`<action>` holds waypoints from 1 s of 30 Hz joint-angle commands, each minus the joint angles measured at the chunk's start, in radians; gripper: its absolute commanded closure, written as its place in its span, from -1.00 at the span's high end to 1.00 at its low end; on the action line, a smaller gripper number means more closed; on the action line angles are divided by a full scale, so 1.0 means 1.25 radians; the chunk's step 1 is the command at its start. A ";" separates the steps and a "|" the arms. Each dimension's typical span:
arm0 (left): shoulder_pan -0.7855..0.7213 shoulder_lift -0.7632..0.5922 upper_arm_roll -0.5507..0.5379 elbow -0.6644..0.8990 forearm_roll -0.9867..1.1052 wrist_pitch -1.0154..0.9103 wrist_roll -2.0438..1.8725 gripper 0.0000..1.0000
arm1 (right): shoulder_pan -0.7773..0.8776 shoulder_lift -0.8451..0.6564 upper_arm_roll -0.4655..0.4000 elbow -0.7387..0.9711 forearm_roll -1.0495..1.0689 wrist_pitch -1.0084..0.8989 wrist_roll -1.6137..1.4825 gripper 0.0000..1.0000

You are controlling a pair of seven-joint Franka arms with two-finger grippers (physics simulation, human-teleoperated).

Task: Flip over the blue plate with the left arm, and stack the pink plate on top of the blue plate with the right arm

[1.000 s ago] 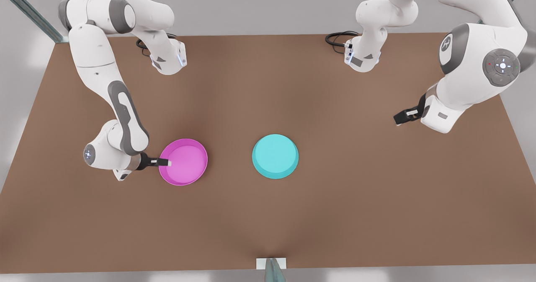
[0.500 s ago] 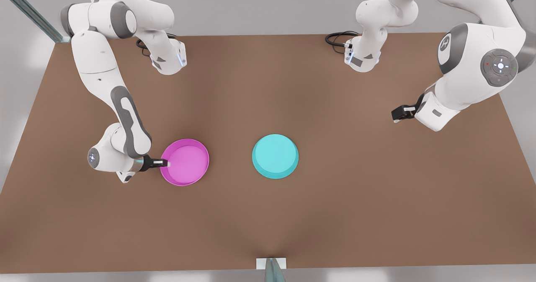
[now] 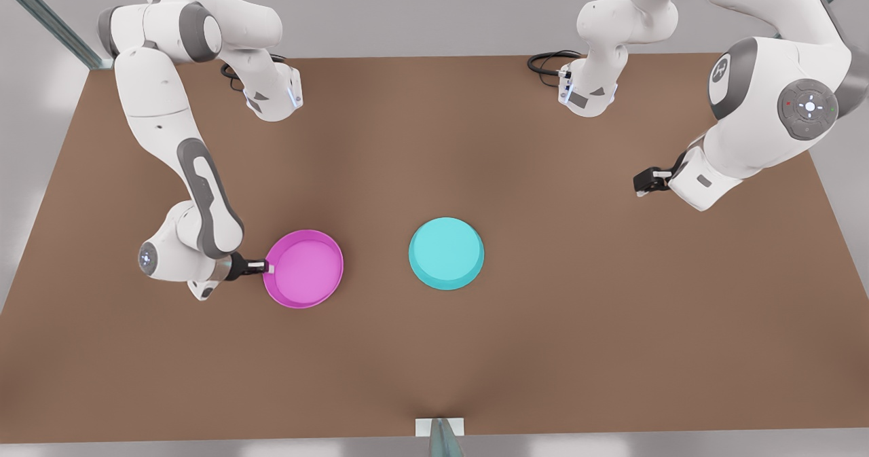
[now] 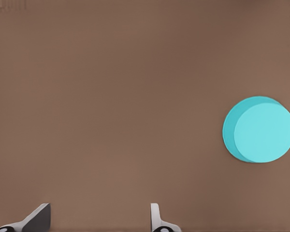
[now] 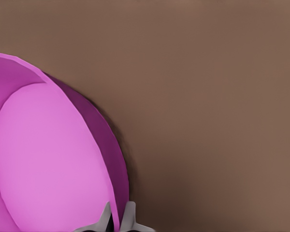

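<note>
Pinching the rim of the stiff, light-looking pink plate (image 3: 305, 268), the right gripper (image 3: 268, 265) carries it beside the blue plate (image 3: 446, 252); the left gripper (image 3: 641, 185) waits open, well apart.

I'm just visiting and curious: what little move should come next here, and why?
Probably carry the pink plate toward the blue plate. The right end effector is pinching its rim, and the blue plate already lies base-up and apart from it, while the left end effector waits open.

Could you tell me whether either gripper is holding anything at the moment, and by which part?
The right gripper pinches the pink plate by its rim. The left gripper, open, holds nothing.
</note>
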 commanded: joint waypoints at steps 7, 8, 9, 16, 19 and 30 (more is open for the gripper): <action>0.000 -0.002 -0.002 0.000 0.000 -0.001 0.042 1.00 | 0.054 -0.029 0.010 0.057 0.005 -0.046 0.026 -0.57; 0.000 -0.007 -0.002 0.000 0.000 -0.002 0.041 1.00 | 0.063 -0.027 0.011 0.068 0.012 -0.046 0.039 -0.57; 0.000 -0.007 -0.002 0.000 0.000 -0.002 0.041 1.00 | 0.073 -0.025 0.011 0.074 0.023 -0.046 0.042 -0.57; 0.000 -0.016 -0.001 0.002 0.000 -0.014 0.040 1.00 | 0.203 0.034 0.011 0.189 0.088 -0.038 0.196 -0.57; 0.000 -0.025 -0.002 0.000 0.000 -0.025 0.041 1.00 | 0.272 0.066 0.010 0.235 0.117 -0.030 0.266 -0.57; 0.000 -0.019 -0.001 -0.007 0.002 -0.029 0.044 1.00 | 0.411 0.086 0.000 0.238 0.127 0.015 0.336 -0.57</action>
